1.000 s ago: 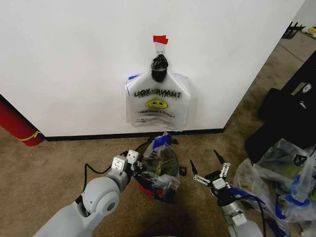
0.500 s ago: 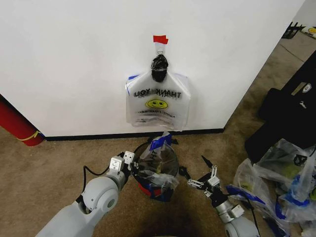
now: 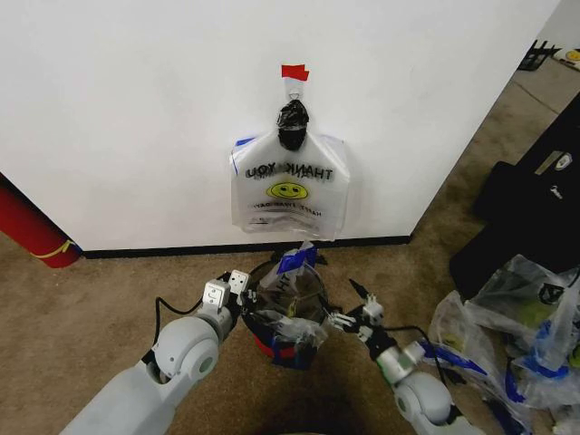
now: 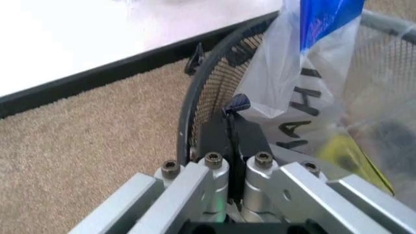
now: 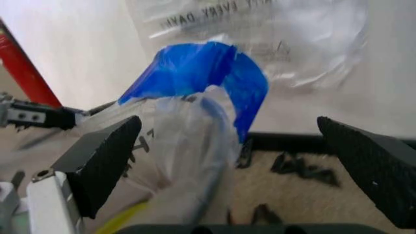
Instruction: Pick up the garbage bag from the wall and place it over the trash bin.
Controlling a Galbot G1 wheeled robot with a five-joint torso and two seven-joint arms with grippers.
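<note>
- Since a moment ago, my right gripper (image 3: 350, 312) has swung in from well off the bin's right side to just beside its right rim, while my left gripper (image 3: 237, 292) has stayed at the left rim.
- White wall (image 3: 136, 109) and brown carpet (image 3: 91, 290) frame the job; a matching bag under a black knot (image 3: 292, 122) hangs flat from a red-taped hook, out of the way.
- At the wall's foot, the trash bin (image 3: 304, 337) is round black wire mesh on a red base, stiff enough to brace against.
- Thin, crinkled translucent film, the garbage bag (image 3: 292, 288) sits bunched inside the bin, its blue handle (image 5: 201, 73) poking above the rim; I judge it not yet spread over.
- Left gripper's fingers (image 4: 221, 141) are pressed together at the rim's inner side, apparently nipping bag film to anchor that edge.
- Right gripper's fingers (image 5: 107, 156) stand wide apart, holding nothing, framing the handle.
</note>
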